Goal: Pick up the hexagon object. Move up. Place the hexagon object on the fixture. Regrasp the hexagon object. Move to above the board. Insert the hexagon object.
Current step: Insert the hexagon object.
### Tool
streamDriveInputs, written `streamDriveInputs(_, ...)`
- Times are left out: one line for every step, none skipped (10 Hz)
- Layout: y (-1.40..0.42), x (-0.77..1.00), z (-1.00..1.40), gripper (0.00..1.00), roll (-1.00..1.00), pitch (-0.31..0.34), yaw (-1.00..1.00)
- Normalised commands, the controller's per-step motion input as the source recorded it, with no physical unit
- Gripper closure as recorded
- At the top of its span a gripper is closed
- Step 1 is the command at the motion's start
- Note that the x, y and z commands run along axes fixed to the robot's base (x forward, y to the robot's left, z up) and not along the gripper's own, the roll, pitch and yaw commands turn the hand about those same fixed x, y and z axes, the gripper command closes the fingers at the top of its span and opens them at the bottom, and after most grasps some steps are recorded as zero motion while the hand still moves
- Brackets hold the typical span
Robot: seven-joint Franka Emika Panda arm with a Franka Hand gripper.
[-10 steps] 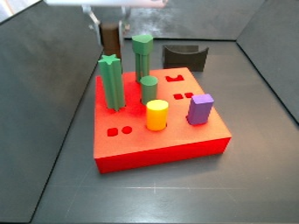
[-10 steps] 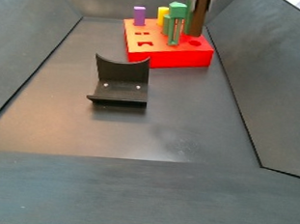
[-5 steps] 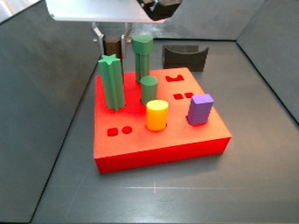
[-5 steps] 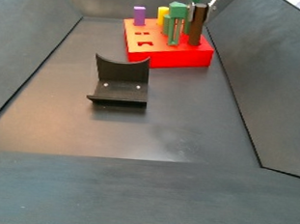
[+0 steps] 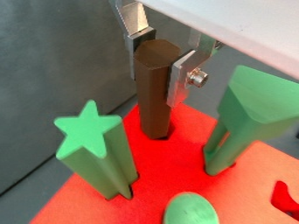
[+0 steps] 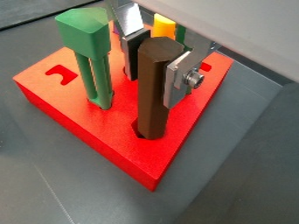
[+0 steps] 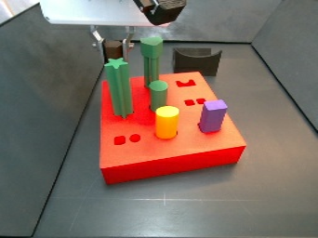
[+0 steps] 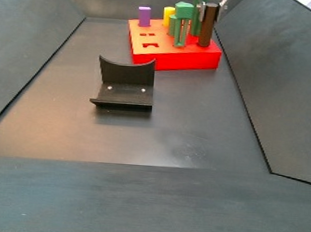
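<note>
The hexagon object point(image 5: 155, 87) is a dark brown six-sided post. It is held upright at the mouth of a hole at the back corner of the red board point(image 7: 174, 153), and also shows in a wrist view point(image 6: 149, 96) and in both side views point(image 7: 115, 49) point(image 8: 205, 29). My gripper point(image 5: 158, 74) is above the board, with its silver fingers flanking the post's upper part. The jaws stand close on either side, shut on the post. The gripper also shows in the other views point(image 6: 149, 79) point(image 7: 112, 39). The fixture point(image 8: 123, 84) stands on the floor apart from the board, with nothing on it.
A tall green flat-topped post point(image 7: 152, 60), a green star post point(image 7: 118, 88), a short green cylinder point(image 7: 158, 93), a yellow peg point(image 7: 166, 122) and a purple peg point(image 7: 213, 115) stand in the board. Dark sloping walls surround the floor.
My gripper has moved down with the brown post to the mouth of its hole in the board.
</note>
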Motion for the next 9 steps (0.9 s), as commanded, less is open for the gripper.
streamDriveInputs(0.0,0.55,-0.71,1.0,0.07,0.0,-0.51)
streamDriveInputs(0.0,0.26,-0.68,1.0,0.06,0.0,-0.77)
streamDriveInputs(0.0,0.13,-0.04,1.0,0.0,0.021,-0.26)
streamDriveInputs(-0.06,0.0,0.0,1.0,0.0,0.0,0.0)
streamDriveInputs(-0.09,-0.17,-0.82,1.0,0.03,-0.153,-0.04)
streamDriveInputs(-0.15,-0.23,-1.0,1.0,0.08,-0.136,-0.11)
streamDriveInputs(-0.11,-0.18,-0.92,1.0,0.14,-0.124,-0.16)
streamDriveInputs(0.07,-0.14,0.0,1.0,-0.06,-0.131,-0.02)
streamDriveInputs(0.0,0.0,0.0,1.0,0.0,-0.004,0.0)
